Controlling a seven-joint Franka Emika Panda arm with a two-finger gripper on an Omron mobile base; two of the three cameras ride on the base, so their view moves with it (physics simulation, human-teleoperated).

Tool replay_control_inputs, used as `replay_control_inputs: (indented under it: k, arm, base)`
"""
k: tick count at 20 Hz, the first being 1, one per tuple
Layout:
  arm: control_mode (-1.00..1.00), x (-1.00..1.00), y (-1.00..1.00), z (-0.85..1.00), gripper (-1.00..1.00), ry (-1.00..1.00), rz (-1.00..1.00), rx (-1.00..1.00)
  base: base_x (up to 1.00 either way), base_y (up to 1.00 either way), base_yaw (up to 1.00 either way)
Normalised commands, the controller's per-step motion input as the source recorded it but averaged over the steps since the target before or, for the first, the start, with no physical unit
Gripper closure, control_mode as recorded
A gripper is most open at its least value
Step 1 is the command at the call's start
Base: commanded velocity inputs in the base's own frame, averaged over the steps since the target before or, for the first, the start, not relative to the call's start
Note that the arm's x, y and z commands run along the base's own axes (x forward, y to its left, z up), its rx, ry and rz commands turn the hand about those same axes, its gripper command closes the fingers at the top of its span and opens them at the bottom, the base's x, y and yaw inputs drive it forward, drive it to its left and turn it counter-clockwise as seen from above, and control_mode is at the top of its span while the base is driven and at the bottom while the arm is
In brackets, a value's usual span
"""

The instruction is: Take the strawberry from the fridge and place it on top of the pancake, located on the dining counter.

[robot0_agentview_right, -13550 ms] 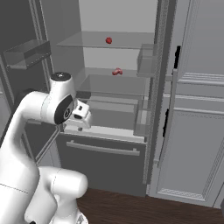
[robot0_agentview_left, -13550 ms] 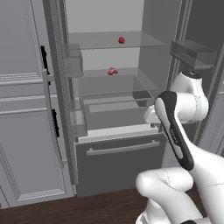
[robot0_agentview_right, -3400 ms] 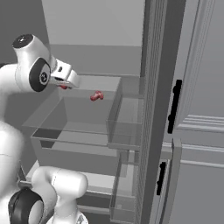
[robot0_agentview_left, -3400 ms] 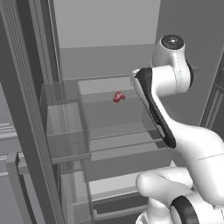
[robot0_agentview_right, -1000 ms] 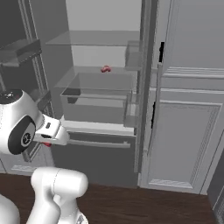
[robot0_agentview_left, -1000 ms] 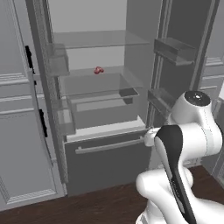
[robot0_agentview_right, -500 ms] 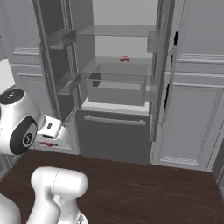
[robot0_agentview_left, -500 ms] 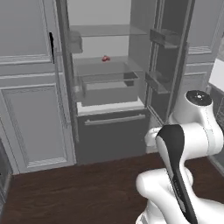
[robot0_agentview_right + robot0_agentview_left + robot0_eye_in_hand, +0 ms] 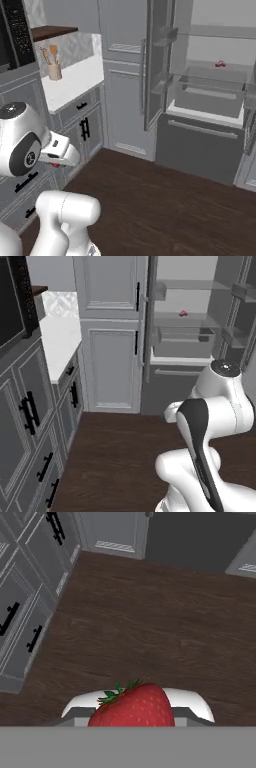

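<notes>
In the hand view a bright-red strawberry [image 9: 132, 706] with a green leafy cap sits right at my gripper [image 9: 134, 713], which is shut on it above a dark wood floor. From the right base view the gripper [image 9: 59, 156] hangs low at the left, beside my white arm, well away from the fridge. The dark-grey fridge [image 9: 170, 391] stands open at the far right, with its pale shelves showing [image 9: 210, 75]. A small red item [image 9: 183, 313] lies on a middle shelf [image 9: 220, 64]. The pancake and the dining counter are out of view.
Grey panelled cabinets [image 9: 112, 356] stand left of the fridge. A white countertop [image 9: 57, 341] over drawers with black handles [image 9: 85, 130] runs along the left, and a cup of utensils [image 9: 54, 70] stands on it. Dark wood floor [image 9: 165, 200] lies open ahead.
The whole scene has shifted: the base has backed off and turned left, so the fridge now sits farther away at the right. The strawberry stays in my shut gripper.
</notes>
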Motion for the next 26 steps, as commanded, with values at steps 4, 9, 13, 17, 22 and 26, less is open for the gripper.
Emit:
replay_control_inputs:
  k: [4,9,13,17,22,26]
  arm:
    - [1.00,0.00,0.00,0.00,1.00,0.00,0.00,0.00]
    - [1.00,0.00,0.00,0.00,1.00,0.00,0.00,0.00]
    - [1.00,0.00,0.00,0.00,1.00,0.00,0.00,0.00]
    - [1.00,0.00,0.00,0.00,1.00,0.00,0.00,0.00]
    - [1.00,0.00,0.00,0.00,1.00,0.00,0.00,0.00]
    - [1.00,0.00,0.00,0.00,1.00,0.00,0.00,0.00]
  base:
    - [-1.00,0.69,0.56]
    - [-1.00,0.77,0.61]
    - [-0.97,0.82,0.60]
    - [-0.36,1.00,0.77]
    - [0.22,0.88,0.69]
    - [0.84,0.29,0.50]
